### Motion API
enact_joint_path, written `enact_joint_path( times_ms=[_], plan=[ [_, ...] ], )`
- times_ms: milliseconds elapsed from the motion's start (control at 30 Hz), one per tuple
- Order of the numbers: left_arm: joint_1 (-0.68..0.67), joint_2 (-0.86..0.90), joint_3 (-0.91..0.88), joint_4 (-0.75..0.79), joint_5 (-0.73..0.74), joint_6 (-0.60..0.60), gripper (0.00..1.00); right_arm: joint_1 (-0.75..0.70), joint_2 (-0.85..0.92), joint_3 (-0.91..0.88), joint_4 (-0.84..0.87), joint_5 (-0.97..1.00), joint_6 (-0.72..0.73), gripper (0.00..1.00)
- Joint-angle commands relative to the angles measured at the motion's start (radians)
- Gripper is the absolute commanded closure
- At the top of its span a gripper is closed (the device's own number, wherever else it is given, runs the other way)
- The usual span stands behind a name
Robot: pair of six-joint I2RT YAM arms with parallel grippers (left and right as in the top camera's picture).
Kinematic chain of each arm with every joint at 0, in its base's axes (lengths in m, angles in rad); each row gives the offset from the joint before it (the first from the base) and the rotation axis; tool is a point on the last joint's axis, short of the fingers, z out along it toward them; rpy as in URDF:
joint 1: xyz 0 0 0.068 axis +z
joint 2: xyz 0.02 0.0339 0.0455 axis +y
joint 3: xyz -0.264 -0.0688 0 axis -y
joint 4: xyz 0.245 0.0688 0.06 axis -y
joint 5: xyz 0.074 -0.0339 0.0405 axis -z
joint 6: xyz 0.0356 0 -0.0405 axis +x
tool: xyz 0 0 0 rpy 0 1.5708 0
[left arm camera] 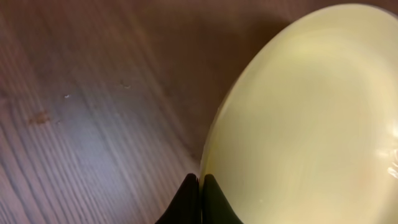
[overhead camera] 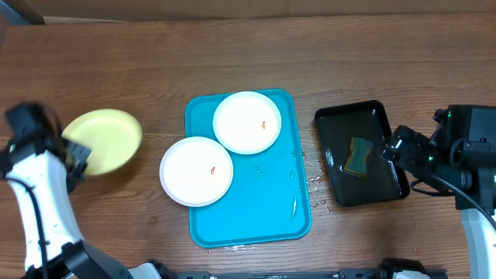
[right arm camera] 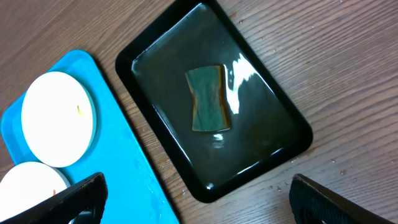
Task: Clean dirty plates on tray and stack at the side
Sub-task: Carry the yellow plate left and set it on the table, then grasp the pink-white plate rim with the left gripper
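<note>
left wrist cam: left end effector pinching yellow plate rim, right wrist cam: sponge, right end effector wide open

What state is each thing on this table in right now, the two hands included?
blue tray: wet patches, droplets beside it.
back white plate: on the tray, orange smear.
front white plate: overhanging the tray's left edge, orange smear.
yellow-green plate: off the tray, no smear visible.
sponge: lying in the black tray.
left hand: shut at the yellow-green plate's rim.
right hand: open, empty.
</note>
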Motion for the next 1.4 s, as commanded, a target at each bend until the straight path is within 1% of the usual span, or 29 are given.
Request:
enact_joint_path(
  times_ms=[0, 67, 133, 167, 233, 267, 300, 333, 367, 400, 467, 533, 567, 633, 667, 767, 867, 900, 967, 1033, 1067, 1133, 1200, 1233, 1267, 1300, 1367],
  plan=[
    [0.063, -0.003, -0.113, 0.084, 0.031, 0.020, 0.96, -0.006, -0.008, 0.011, 0.003, -0.008, -0.010, 0.05],
    [0.069, -0.003, -0.152, 0.126, 0.016, 0.033, 0.96, -0.006, -0.008, 0.011, 0.002, -0.008, -0.010, 0.05],
    [0.068, -0.003, -0.161, 0.138, 0.005, 0.037, 0.91, -0.006, -0.008, 0.011, -0.001, -0.008, -0.010, 0.05],
    [0.068, -0.003, -0.159, 0.141, 0.007, 0.043, 0.81, -0.006, -0.008, 0.011, -0.003, -0.008, -0.011, 0.05],
    [0.067, -0.007, -0.144, 0.140, 0.050, 0.074, 0.39, -0.006, -0.008, 0.011, -0.008, -0.010, -0.027, 0.05],
    [0.066, -0.008, -0.134, 0.139, 0.089, 0.101, 0.31, -0.006, -0.008, 0.011, -0.009, -0.009, -0.030, 0.05],
    [0.066, -0.009, -0.116, 0.128, 0.146, 0.134, 0.29, -0.006, -0.008, 0.011, -0.011, -0.009, -0.033, 0.05],
    [0.065, -0.009, -0.101, 0.113, 0.190, 0.150, 0.29, -0.006, -0.008, 0.011, -0.011, -0.009, -0.033, 0.05],
    [0.058, -0.010, -0.075, 0.082, 0.273, 0.178, 0.29, -0.006, -0.008, 0.011, -0.011, -0.009, -0.034, 0.05],
    [0.053, -0.010, -0.067, 0.071, 0.307, 0.196, 0.30, -0.006, -0.008, 0.011, -0.011, -0.009, -0.034, 0.05],
    [0.016, -0.010, -0.050, 0.046, 0.435, 0.298, 0.32, -0.006, -0.008, 0.011, -0.009, -0.029, -0.057, 0.05],
    [-0.038, -0.009, -0.050, 0.031, 0.491, 0.390, 0.35, -0.006, -0.008, 0.010, 0.000, -0.116, -0.144, 0.05],
    [-0.074, -0.009, -0.050, 0.016, 0.490, 0.430, 0.37, -0.006, -0.008, 0.009, 0.002, -0.175, -0.196, 0.05],
    [-0.162, -0.009, -0.051, -0.014, 0.463, 0.498, 0.38, -0.006, -0.008, 0.006, 0.003, -0.284, -0.271, 0.06],
    [-0.213, -0.008, -0.052, -0.026, 0.432, 0.520, 0.38, -0.006, -0.008, 0.003, 0.004, -0.309, -0.282, 0.06],
    [-0.361, -0.007, -0.062, -0.032, 0.267, 0.526, 0.38, -0.006, -0.008, -0.010, 0.004, -0.338, -0.291, 0.07],
    [-0.484, -0.005, -0.076, -0.027, 0.166, 0.527, 0.38, -0.005, -0.007, -0.026, 0.000, -0.353, -0.291, 0.07],
    [-0.524, -0.004, -0.080, -0.029, 0.127, 0.526, 0.41, -0.003, -0.007, -0.031, 0.000, -0.356, -0.292, 0.08],
    [-0.592, -0.003, -0.083, -0.028, 0.062, 0.497, 0.48, 0.010, -0.007, -0.046, 0.000, -0.379, -0.313, 0.11],
    [-0.642, -0.003, -0.082, -0.002, 0.097, 0.483, 0.58, 0.034, -0.007, -0.061, 0.000, -0.421, -0.349, 0.13],
    [-0.669, -0.003, -0.082, 0.016, 0.129, 0.493, 0.60, 0.058, -0.007, -0.074, 0.008, -0.437, -0.355, 0.15],
    [-0.718, -0.003, -0.082, 0.039, 0.142, 0.500, 0.63, 0.105, -0.007, -0.099, 0.027, -0.438, -0.354, 0.17],
    [-0.764, -0.003, -0.082, 0.042, 0.103, 0.500, 0.62, 0.156, -0.002, -0.119, 0.044, -0.434, -0.349, 0.18],
    [-0.780, -0.003, -0.082, 0.037, 0.072, 0.499, 0.58, 0.177, 0.002, -0.126, 0.050, -0.434, -0.346, 0.19],
    [-0.792, -0.003, -0.082, 0.035, 0.040, 0.486, 0.46, 0.196, 0.005, -0.131, 0.057, -0.431, -0.341, 0.19],
    [-0.800, -0.003, -0.082, 0.044, 0.027, 0.481, 0.44, 0.209, 0.009, -0.133, 0.061, -0.425, -0.339, 0.19],
    [-0.810, -0.003, -0.082, 0.093, 0.080, 0.495, 0.51, 0.224, 0.020, -0.134, 0.071, -0.417, -0.338, 0.18]
  ],
)
